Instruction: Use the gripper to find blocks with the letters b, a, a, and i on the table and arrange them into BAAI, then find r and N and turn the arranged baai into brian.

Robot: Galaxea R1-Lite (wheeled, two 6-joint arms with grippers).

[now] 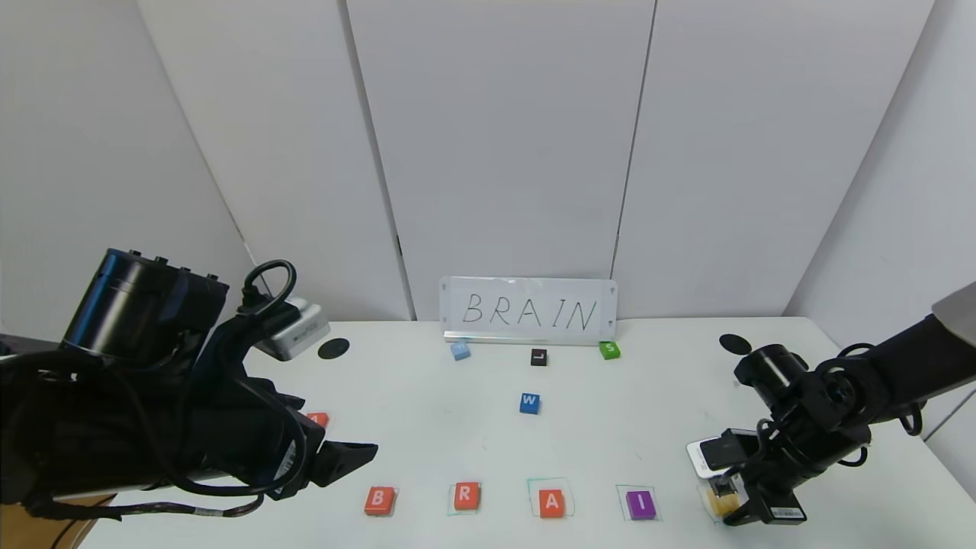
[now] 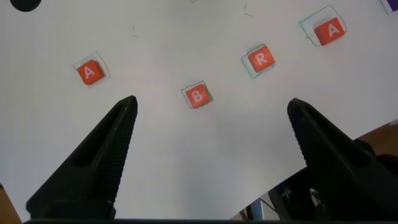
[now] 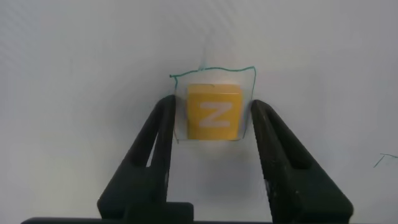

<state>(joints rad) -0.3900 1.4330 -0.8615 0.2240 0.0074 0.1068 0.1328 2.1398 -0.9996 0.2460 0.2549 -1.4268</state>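
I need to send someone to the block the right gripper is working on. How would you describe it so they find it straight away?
Start at the BRAIN sign at the back of the table, then drop to the front row of blocks reading B, R, A, I. N lies at that row's right end, inside a green outline, between the jaws of the right gripper. It is the only yellow block; its neighbour I is purple.

place: lab test cell | evidence: plain white panel walls (image 1: 496, 137), marked white table (image 1: 656, 427), handwritten sign (image 1: 528, 311)
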